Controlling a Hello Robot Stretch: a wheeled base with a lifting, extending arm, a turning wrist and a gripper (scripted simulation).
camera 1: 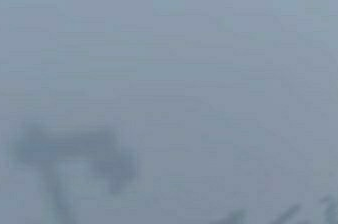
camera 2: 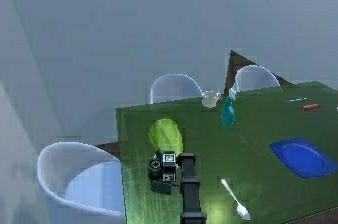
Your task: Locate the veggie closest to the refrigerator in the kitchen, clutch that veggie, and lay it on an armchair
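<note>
Nearest, the dark arm (camera 2: 190, 205) rises from the bottom edge to the gripper (camera 2: 161, 166); I cannot tell if it holds something. At lower left, a white chair (camera 2: 72, 175) stands at the left edge of the green table (camera 2: 277, 120). Just above the gripper, near that edge, lies the green veggie (camera 2: 164, 133), its long axis roughly up-down in the frame. Further right are a cup (camera 2: 211, 98), a teal bottle (camera 2: 228, 110), a white spoon (camera 2: 235, 198) and a blue plate (camera 2: 302, 158).

1. A green table (camera 2: 267, 125) carries a teal bottle (camera 2: 228, 110), upright, with a pale cup (camera 2: 211, 98) just beside it.
2. A blue plate (camera 2: 303, 158) and a white utensil (camera 2: 234, 198) lie apart.
3. White chairs (camera 2: 77, 178) stand around the table.
</note>
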